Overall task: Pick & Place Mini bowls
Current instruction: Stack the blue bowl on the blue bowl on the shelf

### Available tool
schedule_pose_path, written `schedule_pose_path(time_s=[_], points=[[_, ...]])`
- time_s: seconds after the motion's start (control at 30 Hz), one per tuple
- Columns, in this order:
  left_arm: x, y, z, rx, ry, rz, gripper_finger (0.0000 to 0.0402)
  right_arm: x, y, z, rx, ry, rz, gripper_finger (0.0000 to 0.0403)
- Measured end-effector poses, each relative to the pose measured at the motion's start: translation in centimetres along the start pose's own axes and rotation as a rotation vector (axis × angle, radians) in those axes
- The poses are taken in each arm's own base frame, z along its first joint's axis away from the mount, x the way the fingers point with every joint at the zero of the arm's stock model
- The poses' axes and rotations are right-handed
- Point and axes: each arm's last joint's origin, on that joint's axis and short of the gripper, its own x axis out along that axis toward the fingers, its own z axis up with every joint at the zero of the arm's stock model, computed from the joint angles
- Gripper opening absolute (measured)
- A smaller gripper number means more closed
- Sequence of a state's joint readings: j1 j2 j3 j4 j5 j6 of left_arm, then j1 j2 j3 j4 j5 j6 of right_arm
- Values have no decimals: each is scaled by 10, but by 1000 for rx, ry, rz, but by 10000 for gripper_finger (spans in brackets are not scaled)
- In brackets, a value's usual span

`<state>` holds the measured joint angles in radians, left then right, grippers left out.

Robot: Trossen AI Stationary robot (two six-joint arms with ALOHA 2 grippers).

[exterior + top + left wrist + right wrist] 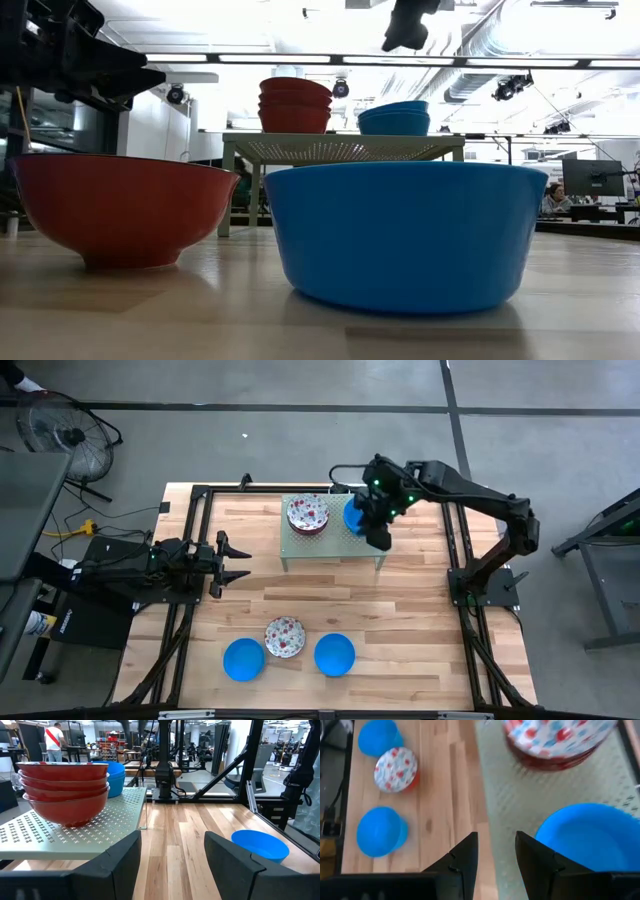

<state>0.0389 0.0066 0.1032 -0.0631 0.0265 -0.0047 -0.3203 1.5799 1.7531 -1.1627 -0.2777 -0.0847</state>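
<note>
Your right gripper (378, 540) hangs over the green stand (335, 545), jaws parted and empty, just off the 3 o'clock side where the blue bowl stack (352, 517) sits; that arm is on the move. The floral stack (307, 513) is beside it, toward 9. Three bowls (284, 636) already lie in a row near the table's 6 o'clock edge. Your left gripper (232, 562) waits at 9 o'clock, open, holding nothing.

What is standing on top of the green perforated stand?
On the green perforated metal stand stand two stacks of small round bowls: floral-patterned ones with red outsides and solid blue ones. The right gripper overhead partly covers the blue stack, so its count is unclear.
</note>
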Motion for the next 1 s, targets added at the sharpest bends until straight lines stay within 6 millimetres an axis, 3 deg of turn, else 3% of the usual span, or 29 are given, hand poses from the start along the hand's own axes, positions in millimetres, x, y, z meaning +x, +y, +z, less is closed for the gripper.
schedule_pose_path(time_s=[0.37,0.63,1.0], points=[[0,0,0,0,0,0,213,6,22,-7,14,95,-67,119],[0,0,0,0,0,0,213,11,51,-10,-6,127,-70,119],[0,0,0,0,0,0,213,43,97,-19,185,268,-81,119]])
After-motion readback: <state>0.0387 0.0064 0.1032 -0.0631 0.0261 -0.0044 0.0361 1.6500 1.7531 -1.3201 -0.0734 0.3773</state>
